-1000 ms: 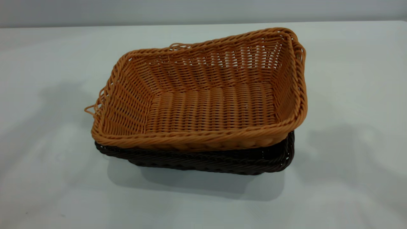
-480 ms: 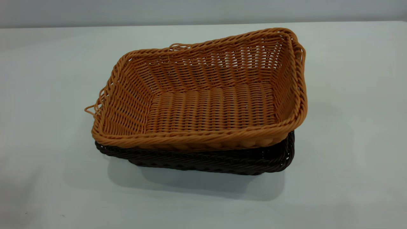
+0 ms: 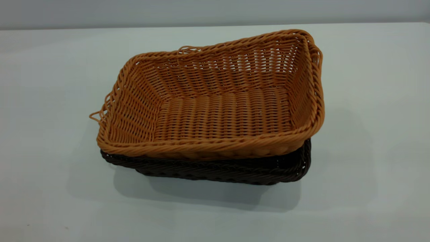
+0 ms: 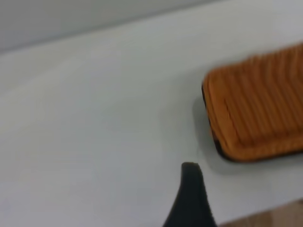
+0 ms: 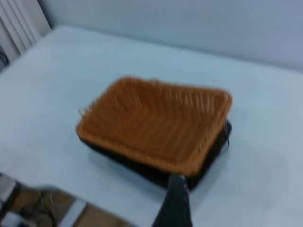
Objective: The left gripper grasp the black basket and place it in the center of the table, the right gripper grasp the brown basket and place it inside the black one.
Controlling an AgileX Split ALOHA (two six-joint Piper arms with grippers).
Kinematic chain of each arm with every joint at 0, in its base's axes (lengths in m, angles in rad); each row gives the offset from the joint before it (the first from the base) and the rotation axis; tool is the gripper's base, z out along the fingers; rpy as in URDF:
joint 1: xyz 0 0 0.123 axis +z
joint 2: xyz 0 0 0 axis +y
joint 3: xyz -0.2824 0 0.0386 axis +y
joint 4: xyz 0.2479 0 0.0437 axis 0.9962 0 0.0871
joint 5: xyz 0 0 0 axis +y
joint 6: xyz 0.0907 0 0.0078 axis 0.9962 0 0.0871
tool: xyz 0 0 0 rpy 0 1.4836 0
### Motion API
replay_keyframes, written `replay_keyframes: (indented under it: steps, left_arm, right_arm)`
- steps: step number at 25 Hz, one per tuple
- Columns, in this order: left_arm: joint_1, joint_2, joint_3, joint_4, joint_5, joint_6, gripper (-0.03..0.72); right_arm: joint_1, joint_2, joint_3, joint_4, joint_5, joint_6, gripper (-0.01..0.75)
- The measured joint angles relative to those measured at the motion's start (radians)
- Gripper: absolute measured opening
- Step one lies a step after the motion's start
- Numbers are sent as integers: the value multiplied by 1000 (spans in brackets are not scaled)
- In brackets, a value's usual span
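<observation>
The brown basket [image 3: 215, 101] sits nested in the black basket [image 3: 235, 169] in the middle of the white table [image 3: 50, 67]. Its right end rides higher, so it tilts. Only the black basket's front rim and right corner show under it. Neither gripper is in the exterior view. In the left wrist view my left gripper [image 4: 232, 210] is high above the table, well away from the brown basket [image 4: 258, 104]; one dark finger [image 4: 190, 198] shows with nothing beside it. In the right wrist view my right gripper [image 5: 213, 208] is high and apart from the brown basket [image 5: 151, 123] and the black basket [image 5: 142, 172], with one finger [image 5: 176, 203] showing.
The table's edge and the floor beyond it [image 4: 279, 215] show in the left wrist view, and the edge with floor clutter [image 5: 42, 208] in the right wrist view. A pale wall [image 3: 215, 11] runs behind the table.
The arm shadows on the table at both sides of the baskets have faded away. The two baskets have not moved.
</observation>
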Motion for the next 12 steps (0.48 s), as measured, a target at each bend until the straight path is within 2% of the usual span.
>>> replay_keyframes:
  steps: [6,12]
  left_arm:
    - [0,-235,245,2,0,-2,521]
    - [0,-412,390,2,-1,-2,521]
  right_arm:
    - [0,-108,226,-82,-49,-33,591]
    - [0,-209,338,-137,-69,-34,591]
